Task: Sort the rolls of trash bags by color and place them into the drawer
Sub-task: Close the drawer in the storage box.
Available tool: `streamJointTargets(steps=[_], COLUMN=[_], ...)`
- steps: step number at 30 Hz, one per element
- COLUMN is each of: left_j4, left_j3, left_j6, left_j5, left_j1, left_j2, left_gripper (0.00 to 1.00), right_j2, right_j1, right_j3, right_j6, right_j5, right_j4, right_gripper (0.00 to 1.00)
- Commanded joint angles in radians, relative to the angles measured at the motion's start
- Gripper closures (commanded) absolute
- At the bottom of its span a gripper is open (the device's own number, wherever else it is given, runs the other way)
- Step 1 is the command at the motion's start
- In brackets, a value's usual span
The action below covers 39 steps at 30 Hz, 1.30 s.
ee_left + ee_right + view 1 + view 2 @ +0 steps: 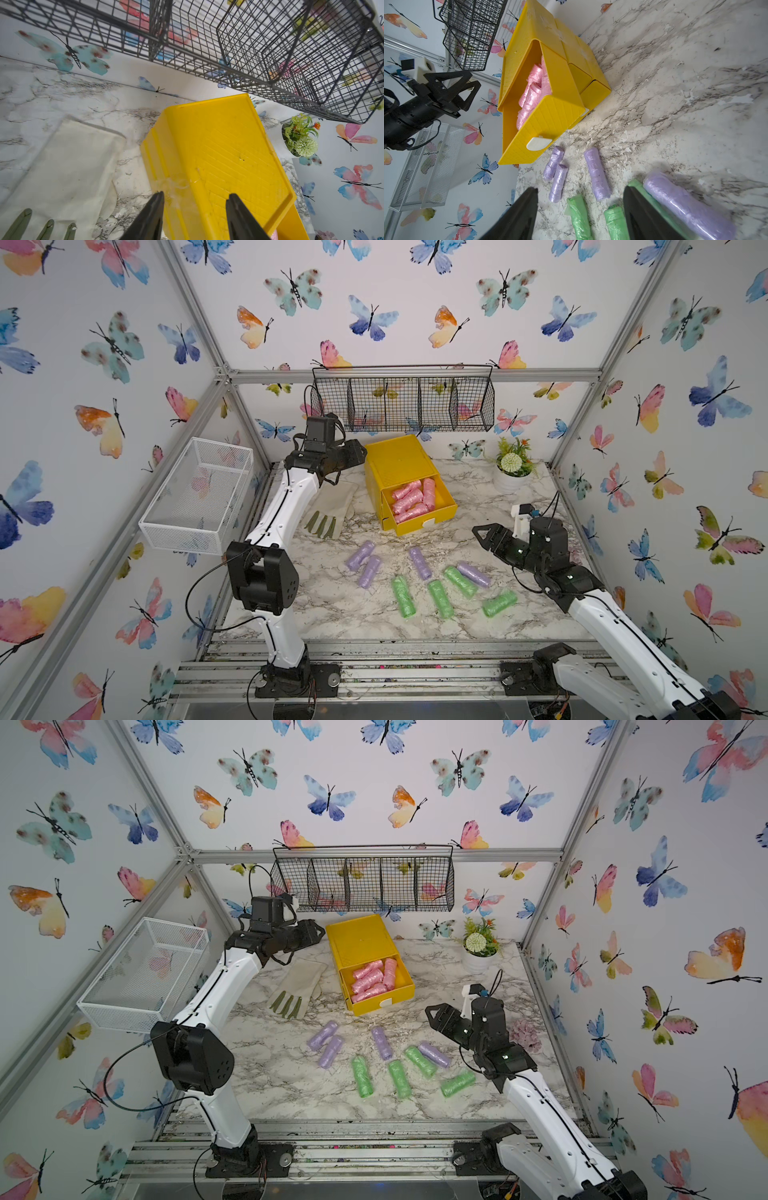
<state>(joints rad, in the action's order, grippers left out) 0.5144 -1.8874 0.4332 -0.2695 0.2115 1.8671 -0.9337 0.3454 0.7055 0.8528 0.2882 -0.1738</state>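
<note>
— On the bench [332, 614], which rolls lie loose?

— Eight, toward the front. Four purple rolls [419, 563] and four green rolls [403, 596]. Two purple ones lie side by side at the left, one lies alone in the middle, and the fourth is just beside a green one on the right arm's side.

— And the pink?

— Pink rolls [411, 499] are piled in the top drawer [419, 526] of the yellow chest [397, 458]. It stands at the back of the bench, under the black wire basket [403, 402], with that drawer pulled out toward the front (the two drawers beneath look shut in the right wrist view).

— What about the hands?

— Left hand [196, 194] hangs by the chest's upper left edge, above the cuff of the pale glove [332, 506]. Its fingers stand moderately apart with nothing between them.

— The other?

— Right hand [484, 535] hovers over the bench, right of the open drawer and behind the loose rolls. Fingers are spread wide and it is empty, touching none of them.
</note>
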Motion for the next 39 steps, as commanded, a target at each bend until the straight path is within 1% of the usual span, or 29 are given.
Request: streamJointTargets(steps=[1, 7, 14, 22, 27, 30, 33, 39], left_j4=[-0.003, 0.019, 0.048, 0.123, 0.154, 0.159, 0.164, 0.162], left_j3=[-0.028, -0.042, -0.093, -0.150, -0.151, -0.156, -0.167, -0.173], left_j6=[0.022, 0.018, 0.013, -0.019, -0.032, -0.036, -0.035, -0.031], left_j5=[-0.034, -0.023, -0.012, 0.064, 0.102, 0.101, 0.092, 0.084], left_j1=[0.009, 0.026, 0.047, 0.070, 0.072, 0.074, 0.080, 0.092], left_j2=[0.025, 0.066, 0.115, 0.172, 0.175, 0.178, 0.194, 0.215], left_gripper=[0.49, 0.50, 0.51, 0.56, 0.55, 0.56, 0.58, 0.67], right_j2=[-0.011, -0.038, -0.050, -0.057, -0.059, -0.065, -0.076, -0.102], right_j1=[-0.005, -0.005, -0.003, -0.002, 0.003, 0.004, 0.007, 0.013], right_j3=[-0.012, -0.021, -0.023, -0.035, -0.045, -0.050, -0.055, -0.061], right_j6=[0.010, 0.033, 0.042, 0.051, 0.054, 0.057, 0.063, 0.073], right_j5=[0.026, 0.046, 0.051, 0.055, 0.054, 0.055, 0.057, 0.054], right_j4=[0.046, 0.091, 0.106, 0.122, 0.129, 0.137, 0.152, 0.193], right_gripper=[0.29, 0.29, 0.28, 0.29, 0.29, 0.29, 0.29, 0.31])
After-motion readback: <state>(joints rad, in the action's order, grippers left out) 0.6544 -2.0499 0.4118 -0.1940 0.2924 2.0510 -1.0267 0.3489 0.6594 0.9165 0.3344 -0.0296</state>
